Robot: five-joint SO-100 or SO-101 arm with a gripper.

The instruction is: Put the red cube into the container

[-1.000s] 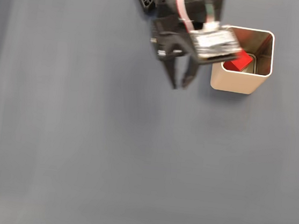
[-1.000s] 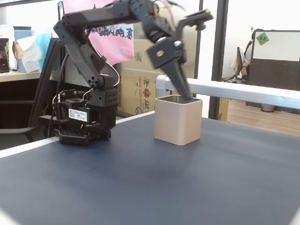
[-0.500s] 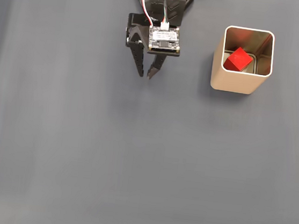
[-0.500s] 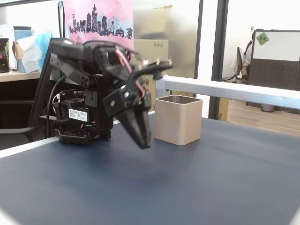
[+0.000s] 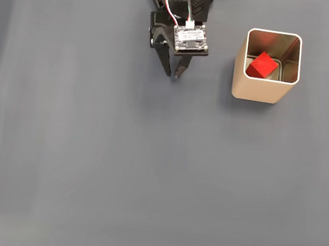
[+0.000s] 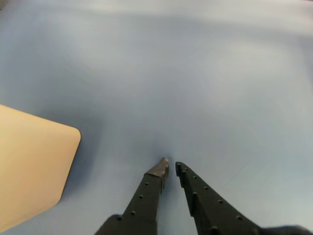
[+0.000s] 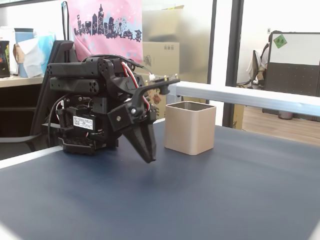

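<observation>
The red cube (image 5: 262, 65) lies tilted inside the container (image 5: 260, 90), a tall beige tin with a shiny interior at the back right of the dark mat. From the side, the container (image 7: 190, 128) stands upright and hides the cube. My gripper (image 5: 173, 75) is well to the left of the tin, apart from it, pointing down at the mat with its fingers almost together and nothing between them. The wrist view shows the gripper (image 6: 170, 164) just above the bare mat, with the container (image 6: 29, 166) at the left edge.
The arm's base (image 7: 85, 132) sits at the back edge of the mat (image 5: 147, 174), behind the folded arm. An aluminium rail (image 7: 250, 97) runs behind the tin. Open mat stretches in front of the gripper and the tin.
The arm has drawn back from above the container and folded down to its left. The gripper dropped toward the mat and its fingers stayed as close together as before. The cube stays in the tin.
</observation>
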